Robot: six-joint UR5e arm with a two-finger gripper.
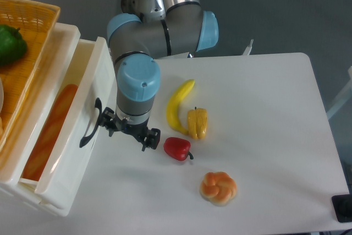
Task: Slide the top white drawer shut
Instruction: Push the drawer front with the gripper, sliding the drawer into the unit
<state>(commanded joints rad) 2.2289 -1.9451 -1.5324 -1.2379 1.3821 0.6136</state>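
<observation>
We see the top white drawer [82, 130] pulled out at the table's left. The gripper [113, 124] sits by its black handle [91, 123], open and not gripping it.

Single fixed view, taken from above and in front of the table [264, 136], looking steeply down onto its white top. The camera stands fairly near: the table fills most of the frame, its right and lower edges cut close to the border. The arm [159, 31] enters from the top edge, on the far side from the camera. The drawer [71, 130] and basket [33, 20] lie at the left margin, partly cropped. Grey floor shows at upper right.
</observation>
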